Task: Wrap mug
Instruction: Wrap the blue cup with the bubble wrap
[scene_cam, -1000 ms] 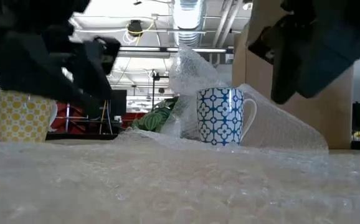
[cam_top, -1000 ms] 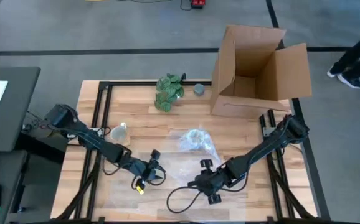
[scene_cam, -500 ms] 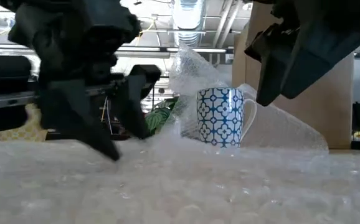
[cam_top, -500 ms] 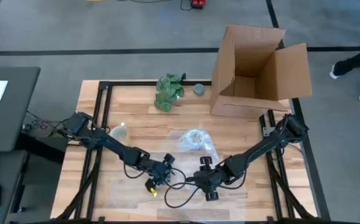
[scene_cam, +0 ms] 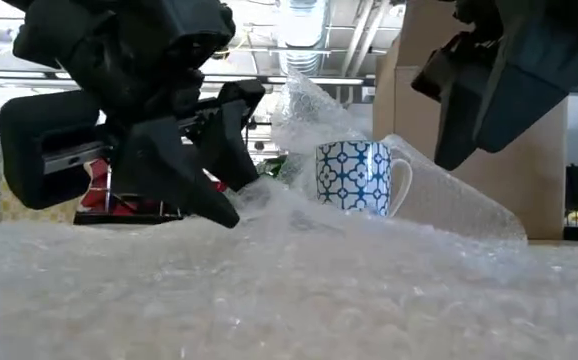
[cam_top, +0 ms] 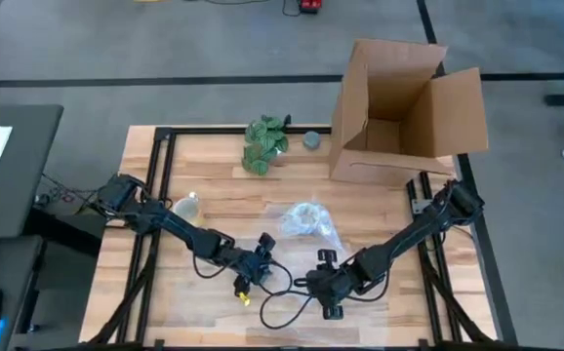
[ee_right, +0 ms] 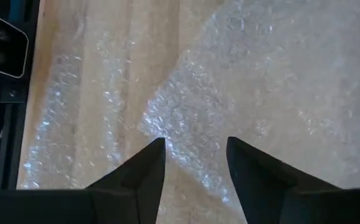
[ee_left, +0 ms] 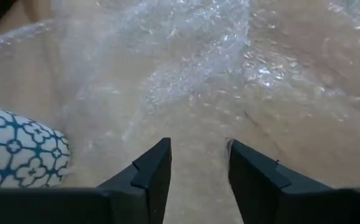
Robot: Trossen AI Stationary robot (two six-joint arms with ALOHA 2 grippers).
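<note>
Low view showed the mug (scene_cam: pixel 354 177) standing on bubble wrap (scene_cam: pixel 289 290). Both arms' jaws were open, holding nothing. A rough tug might tip it.

**Tight in the middle, roomier on the left**

You've got both grippers crowded over the bubble wrap (cam_top: pixel 297 268): left gripper (cam_top: pixel 260 261) and right gripper (cam_top: pixel 325 283) sit near each other, jaws apart on both, with a loose cable (cam_top: pixel 277 302) looped between them. The mug (scene_cam: pixel 354 187) stands just behind, with wrap humped up around it. The cardboard box (cam_top: pixel 399 102) blocks the far right corner. The plant (cam_top: pixel 264 142) and grey round thing (cam_top: pixel 312 139) line the far edge. Bare table (cam_top: pixel 214 190) is open on the left.
</note>
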